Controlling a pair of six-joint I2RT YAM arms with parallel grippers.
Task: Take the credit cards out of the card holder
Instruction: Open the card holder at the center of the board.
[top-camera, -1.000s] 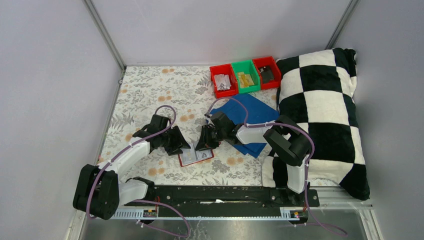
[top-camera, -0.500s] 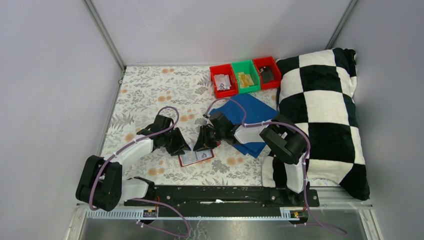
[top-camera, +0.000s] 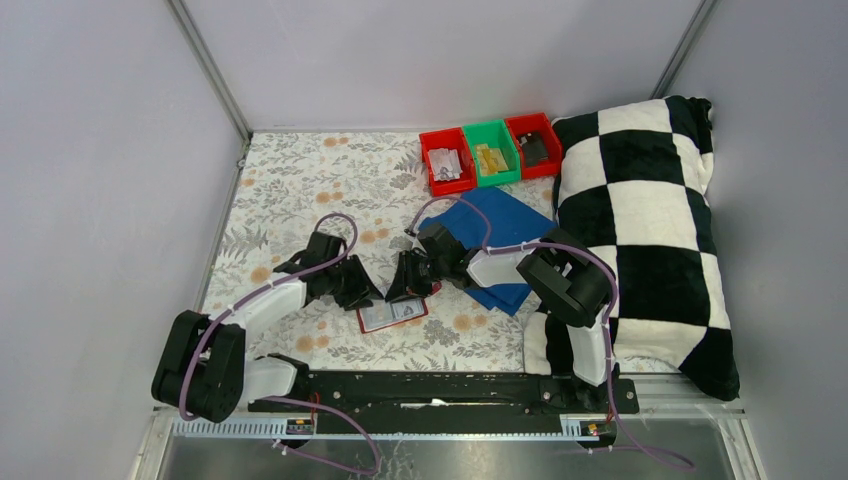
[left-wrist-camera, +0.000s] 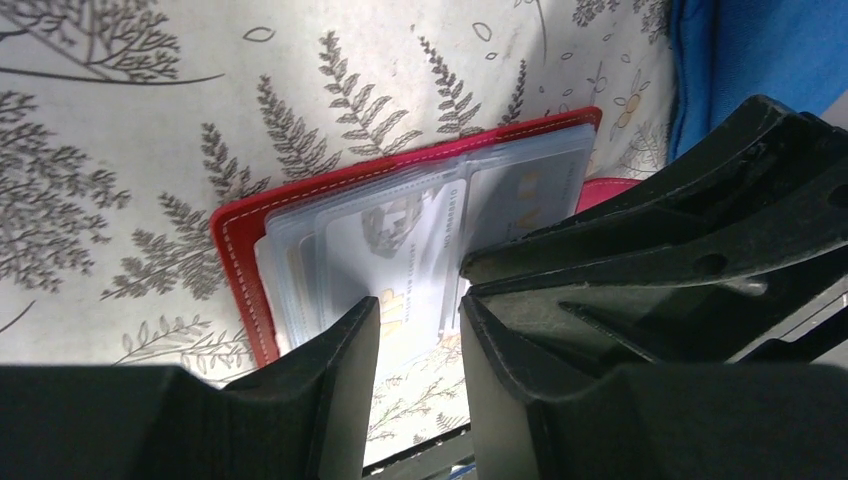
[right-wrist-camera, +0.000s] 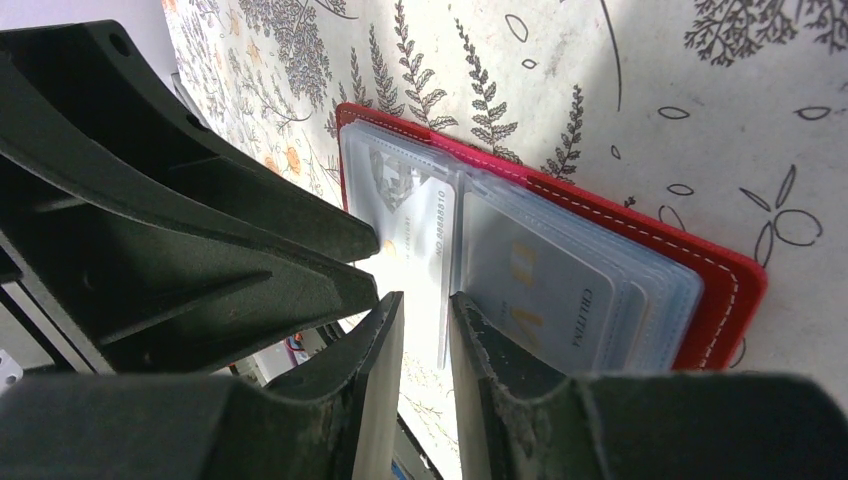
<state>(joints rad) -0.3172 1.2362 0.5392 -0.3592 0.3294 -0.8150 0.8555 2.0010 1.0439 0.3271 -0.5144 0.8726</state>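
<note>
**A:** Since a second ago the left arm has slid in toward the middle. Its left end effector (top-camera: 368, 292) has narrowed and now sits at the left edge of the card holder (top-camera: 392, 313). The holder itself hasn't shifted.

**B:** And the other side?

**A:** The right end effector (top-camera: 408, 285) has hardly moved and is at the holder's far edge. In both wrist views the jaws stand a narrow gap apart, wider than a card is thick, and I see nothing pinched in either.

**B:** Where are the credit cards?

**A:** Not out yet. The holder lies open and flat on the floral worktop (top-camera: 300, 180), red cover down. A pale card (left-wrist-camera: 400, 240) sits in the clear sleeves (right-wrist-camera: 640, 290), and one with gold print (right-wrist-camera: 540, 290) is in the right-hand stack. I can't make out a dark one.

**B:** How will they handle?

**A:** Light, thin and stiff, I'd judge, with slick faces. The sleeves look soft and glossy, so they may cling to a card or lift along with it. The holder is light enough to slide or fold shut if it's tugged.

**B:** So where should the grip go?

**A:** On the pale card's exposed near edge, where it pokes past the sleeve mouth. Pinch across its thickness and draw it out along the slot. The other end effector should press on the red cover to pin it.
</note>
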